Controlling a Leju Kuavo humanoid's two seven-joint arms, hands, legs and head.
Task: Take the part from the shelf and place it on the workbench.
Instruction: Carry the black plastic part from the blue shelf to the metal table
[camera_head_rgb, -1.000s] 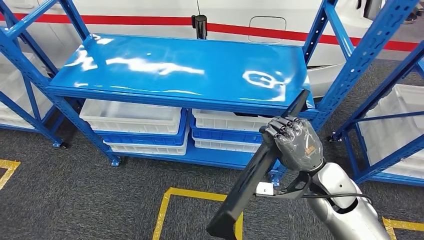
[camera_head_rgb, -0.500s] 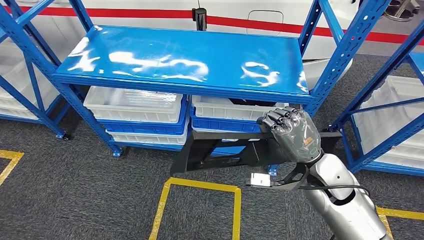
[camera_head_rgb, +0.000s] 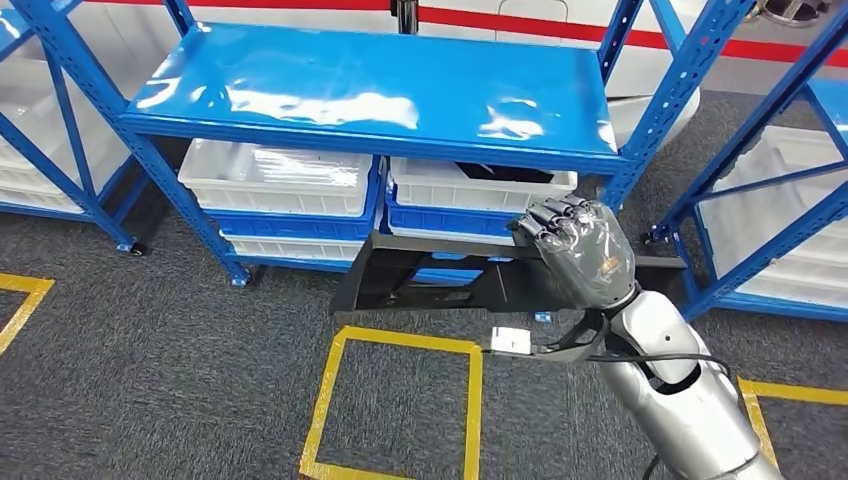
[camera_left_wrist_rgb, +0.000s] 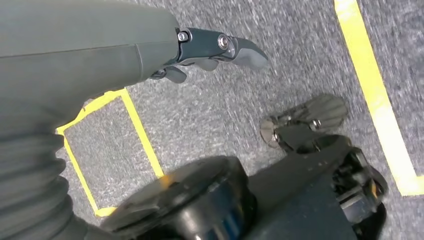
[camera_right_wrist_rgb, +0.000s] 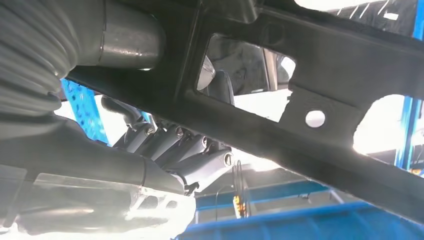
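Note:
My right hand (camera_head_rgb: 578, 252) grips a long flat black part (camera_head_rgb: 432, 283) with cut-out openings, holding it level in front of the blue shelf (camera_head_rgb: 380, 95), at about the height of the lower bins. The part reaches from the hand toward the left and also sticks out past it on the right. Close up in the right wrist view, the part (camera_right_wrist_rgb: 320, 95) crosses above the curled fingers (camera_right_wrist_rgb: 170, 145) of the right hand (camera_right_wrist_rgb: 165, 155). My left hand (camera_left_wrist_rgb: 200, 47) hangs over the grey carpet, its fingers around nothing.
White bins (camera_head_rgb: 275, 178) and blue trays fill the lower shelf level. Blue uprights (camera_head_rgb: 690, 75) and a neighbouring rack (camera_head_rgb: 790, 200) stand on the right. Yellow floor tape (camera_head_rgb: 400, 345) marks a square on the grey carpet in front.
The part swung from steeply tilted to level in my right hand. The whole view has shifted; the shelf now sits higher and farther in the picture.

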